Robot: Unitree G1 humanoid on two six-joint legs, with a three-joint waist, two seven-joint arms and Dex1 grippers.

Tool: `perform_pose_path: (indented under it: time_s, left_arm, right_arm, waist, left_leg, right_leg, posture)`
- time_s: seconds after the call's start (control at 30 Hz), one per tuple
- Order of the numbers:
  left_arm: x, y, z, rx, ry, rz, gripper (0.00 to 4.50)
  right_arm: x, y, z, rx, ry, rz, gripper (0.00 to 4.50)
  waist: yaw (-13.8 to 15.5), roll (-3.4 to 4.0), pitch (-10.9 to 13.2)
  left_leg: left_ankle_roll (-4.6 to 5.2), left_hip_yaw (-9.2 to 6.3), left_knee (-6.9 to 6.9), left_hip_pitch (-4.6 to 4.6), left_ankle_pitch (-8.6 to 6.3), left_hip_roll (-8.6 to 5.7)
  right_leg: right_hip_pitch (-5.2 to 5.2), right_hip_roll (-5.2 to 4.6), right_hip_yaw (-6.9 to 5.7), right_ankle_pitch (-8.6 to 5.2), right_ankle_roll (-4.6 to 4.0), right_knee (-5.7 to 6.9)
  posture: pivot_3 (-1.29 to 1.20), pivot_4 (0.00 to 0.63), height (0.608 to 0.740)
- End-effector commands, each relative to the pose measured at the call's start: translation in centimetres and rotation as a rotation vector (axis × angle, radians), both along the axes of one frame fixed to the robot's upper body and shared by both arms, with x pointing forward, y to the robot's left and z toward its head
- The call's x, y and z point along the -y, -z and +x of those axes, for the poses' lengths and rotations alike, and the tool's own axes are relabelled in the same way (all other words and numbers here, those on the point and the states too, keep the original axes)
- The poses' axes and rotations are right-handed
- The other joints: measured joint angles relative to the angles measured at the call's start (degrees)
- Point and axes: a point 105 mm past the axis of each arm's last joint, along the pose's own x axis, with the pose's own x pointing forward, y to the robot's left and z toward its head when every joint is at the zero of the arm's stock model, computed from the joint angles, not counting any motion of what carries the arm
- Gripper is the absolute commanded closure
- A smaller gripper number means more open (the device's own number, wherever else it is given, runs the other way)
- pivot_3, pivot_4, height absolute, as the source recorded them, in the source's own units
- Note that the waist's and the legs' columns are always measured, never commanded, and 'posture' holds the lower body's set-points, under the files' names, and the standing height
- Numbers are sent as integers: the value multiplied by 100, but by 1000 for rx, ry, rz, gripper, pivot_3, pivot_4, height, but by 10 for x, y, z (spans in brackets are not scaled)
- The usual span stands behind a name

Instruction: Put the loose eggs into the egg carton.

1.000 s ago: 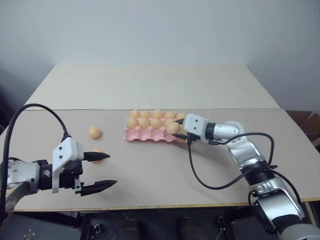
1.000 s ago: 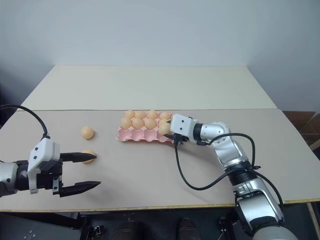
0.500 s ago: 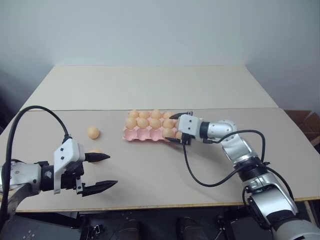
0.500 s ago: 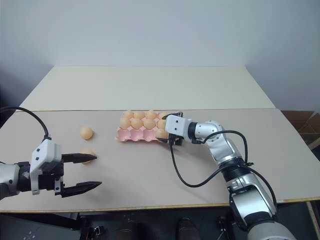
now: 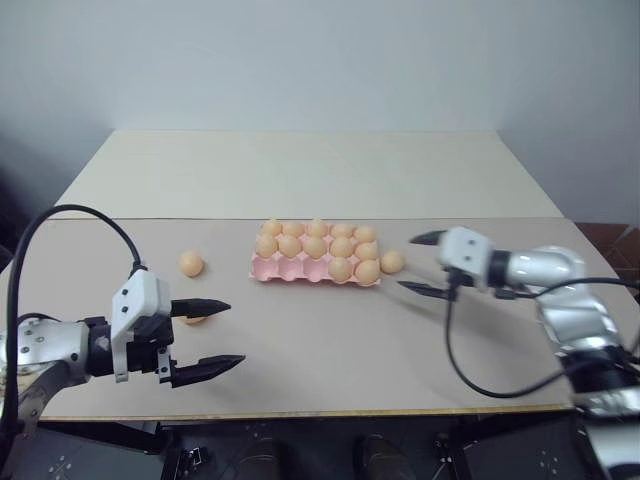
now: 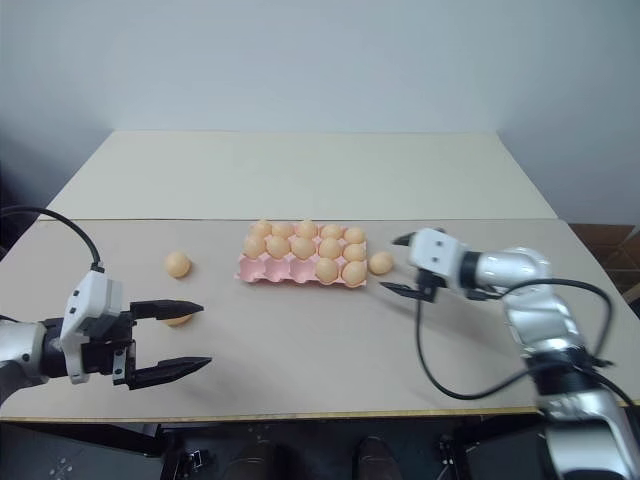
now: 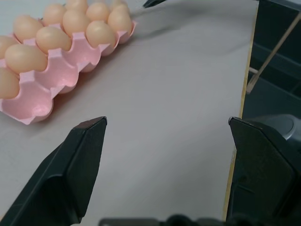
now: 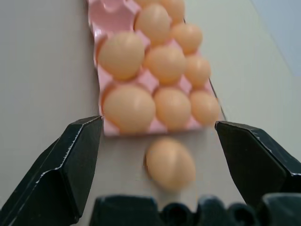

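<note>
While the pink moulded egg carton point(image 5: 314, 255) sits mid-table with most cups filled, three pale orange-tan loose eggs are not in it: one just beside its right end point(image 5: 392, 262), one well off to the left point(image 5: 190, 264), and one partly hidden behind the left gripper point(image 5: 205, 338)'s upper finger point(image 5: 196, 317).

Both grippers have their black fingers spread wide and hold nothing. The right gripper point(image 5: 424, 265) hangs near the carton's right end, pointing at the nearest egg, so my guess is that one's next. The left hovers low by its own egg, probably ready to scoop it.

Can't really count the empty front cups from the head views; the near row looks vacant toward the left.
</note>
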Motion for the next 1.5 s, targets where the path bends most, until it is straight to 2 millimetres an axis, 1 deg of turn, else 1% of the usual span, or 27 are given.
perform_pose_path:
  time_s: [0.03, 0.2, 0.27, 0.37, 0.53, 0.57, 0.63, 0.77, 0.87, 0.97, 1.07, 1.2, 1.5]
  left_arm:
    - [3, -7, 0, 50, 21, -3, 0]
    - [1, -9, 5, 59, 33, 9, 0]
    - [1, -11, 7, 62, 42, 10, 0]
    - [0, -10, 9, 60, 50, 15, 0]
    - [-1, -9, 10, 60, 54, 25, 0]
    - [-1, -10, 10, 61, 55, 25, 0]
    - [0, -10, 10, 61, 57, 26, 0]
    - [2, -9, 10, 60, 60, 33, 0]
    - [2, -9, 10, 60, 59, 41, 0]
    - [0, -12, 10, 63, 53, 44, 0]
    - [-5, -12, 12, 64, 32, 63, 0]
    - [-11, -14, 12, 67, 21, 74, 0]
    - [-9, -10, 11, 53, 24, 73, 0]
  right_arm:
    - [19, -24, -25, 15, -2, 7, 52]
    - [42, -27, -48, -16, 74, -14, 52]
    - [47, -25, -53, -22, 95, -26, 52]
    - [48, -24, -54, -22, 117, -22, 52]
    - [44, -20, -49, -13, 138, -7, 52]
    - [43, -19, -46, -8, 140, -2, 52]
    - [38, -18, -35, 19, 152, 22, 52]
    - [25, -10, 3, 74, 197, 84, 52]
    - [11, -2, 19, 77, 171, 109, 52]
    - [-1, 8, 30, 76, 128, 90, 52]
    - [-6, 15, 43, 94, 133, 83, 52]
    - [-14, 28, 52, 86, 107, 62, 52]
    - [-23, 39, 74, 89, 120, 59, 52]
  waist:
    - [-6, -1, 0]
    - [-45, -1, 0]
    - [-52, -1, 0]
    - [-63, -1, 0]
    - [-54, -2, 0]
    - [-53, -2, 0]
    - [-62, -2, 1]
    - [-104, -11, 2]
    - [-75, -11, 2]
    - [-61, -10, 2]
    - [-63, -11, 2]
    - [-69, -11, 2]
    - [-112, -10, 2]
  left_leg:
    - [0, 0, -1, 3, 0, 1]
    - [0, 2, 0, 23, 0, 2]
    - [0, 2, 4, 26, 0, 2]
    - [0, 2, 9, 24, 0, 2]
    - [0, 4, 6, 17, 0, 1]
    - [0, 4, 4, 14, 0, 1]
    - [0, 4, 4, 9, 0, 0]
    - [0, 7, 8, 16, 0, 1]
    - [1, 5, 7, 13, 1, 1]
    - [1, 4, 5, 4, 1, 0]
    - [4, 5, 4, -4, -1, -3]
    - [6, 7, 3, -5, -2, -3]
    - [6, 7, 4, 7, -1, -1]
  right_leg:
    - [1, 1, 0, -2, -3, 0]
    - [8, 5, 8, -1, -3, 8]
    - [10, 4, 9, 1, 0, 10]
    - [9, 2, 12, 3, 3, 9]
    - [4, 3, 14, 2, 2, 5]
    - [3, 3, 14, 2, 2, 2]
    - [1, 2, 14, 2, 3, -2]
    - [3, 4, 19, 8, 7, 0]
    - [-1, 6, 17, 10, 5, 5]
    - [-3, 6, 15, 9, 3, 1]
    - [-2, 3, 14, 13, 12, -11]
    - [-3, 3, 14, 15, 15, -14]
    - [0, 7, 18, 17, 12, -1]
  posture:
    - [0, 150, 740]
    - [0, 150, 740]
    - [0, 150, 740]
    - [0, 150, 740]
    - [0, 150, 740]
    - [0, 150, 740]
    - [0, 150, 740]
    - [0, 150, 740]
    - [0, 150, 740]
    - [0, 150, 740]
    - [0, 150, 740]
    - [0, 150, 740]
    - [0, 150, 740]
